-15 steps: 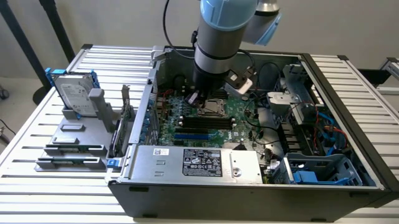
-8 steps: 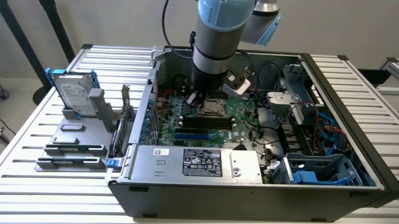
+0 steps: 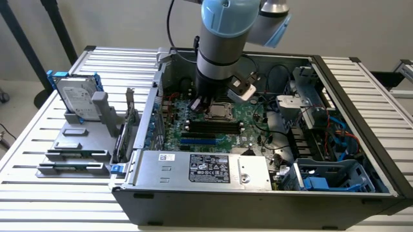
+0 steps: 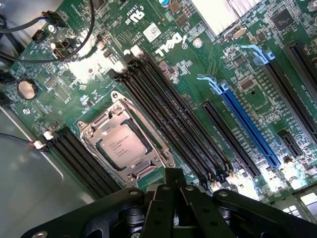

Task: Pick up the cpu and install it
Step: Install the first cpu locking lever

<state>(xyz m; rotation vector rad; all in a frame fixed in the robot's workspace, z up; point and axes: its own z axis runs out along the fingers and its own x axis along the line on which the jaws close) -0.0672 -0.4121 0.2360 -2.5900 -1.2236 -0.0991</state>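
Observation:
The cpu (image 4: 123,145), a small square chip with a silvery top, lies flat in the metal-framed socket (image 4: 92,130) on the green motherboard (image 4: 79,94). In the exterior view the cpu (image 3: 219,112) sits inside the open computer case, just under the arm's end. My gripper (image 4: 173,174) hovers above the board beside the socket, its black fingers shut together with nothing between them. The gripper (image 3: 199,104) hangs low over the board, close to the cpu and apart from it.
Black memory slots (image 4: 168,119) and a blue slot (image 4: 245,124) run beside the socket. The case walls (image 3: 154,96), power supply (image 3: 203,166) and cables (image 3: 274,77) surround the board. A hard drive in a blue bracket (image 3: 76,99) stands on a grey fixture (image 3: 74,145) outside the case.

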